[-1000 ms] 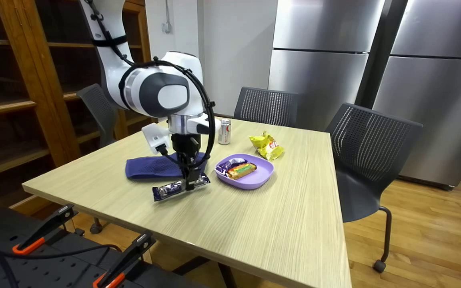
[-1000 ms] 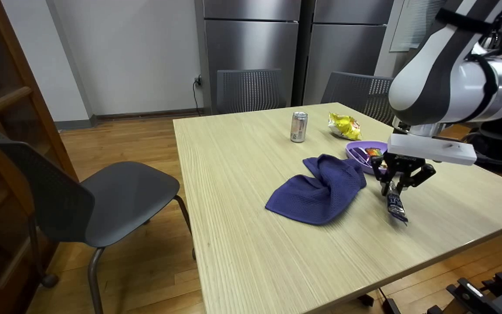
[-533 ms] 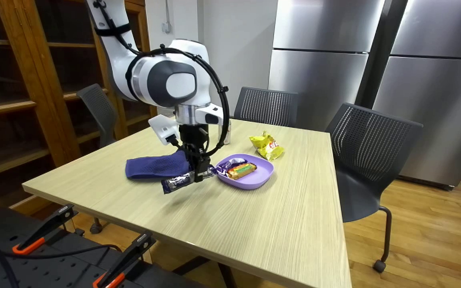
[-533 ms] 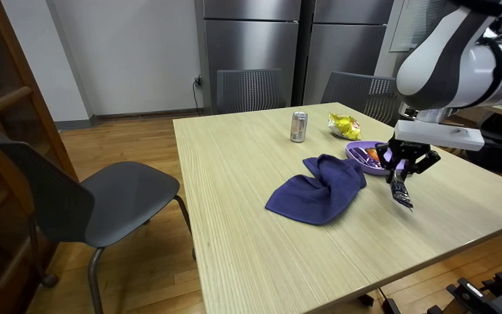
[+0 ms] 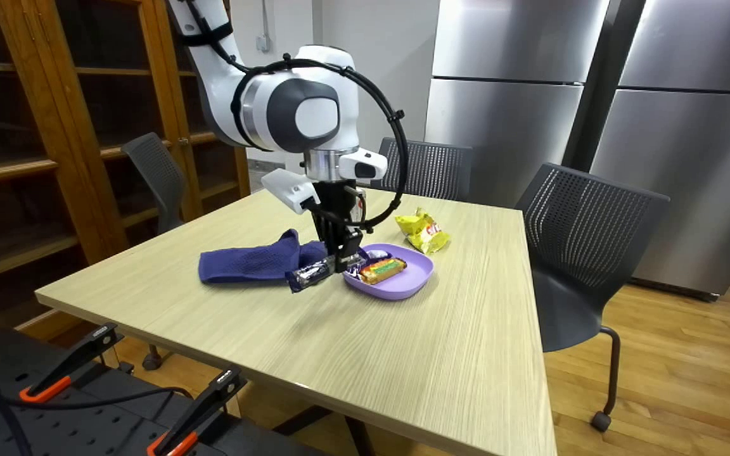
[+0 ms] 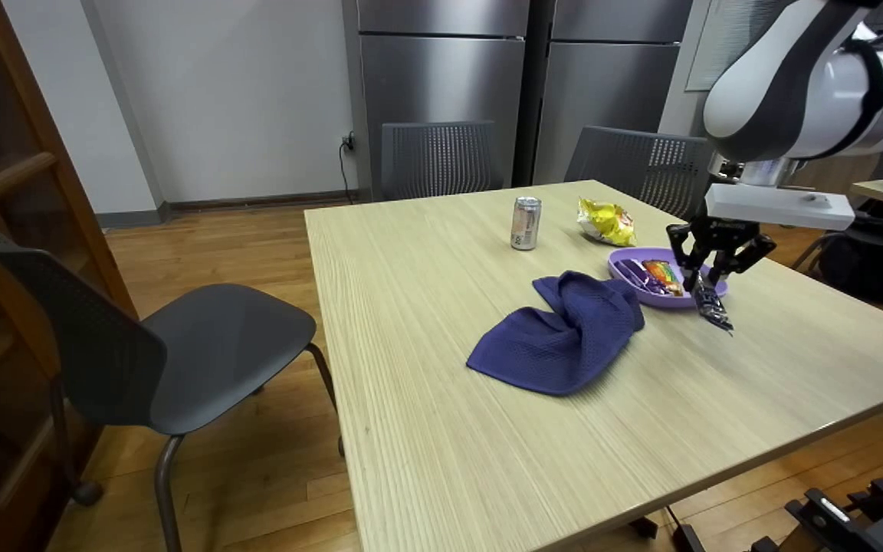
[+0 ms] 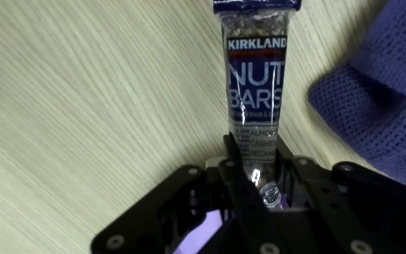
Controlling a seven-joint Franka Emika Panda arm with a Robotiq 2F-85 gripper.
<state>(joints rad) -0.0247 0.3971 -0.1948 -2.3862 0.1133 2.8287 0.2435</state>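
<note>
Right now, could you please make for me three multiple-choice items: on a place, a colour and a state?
1. What does the can stand on? A) chair B) table C) floor
2. What colour is the plate? A) purple B) green C) white
3. The gripper is: A) wide open B) shut, holding nothing C) shut on the nut bar

1 B: it stands upright there in an exterior view.
2 A: both exterior views show it.
3 C: in the wrist view, its jaws clasp it.

The claw grips a wrapped bar aloft
</note>
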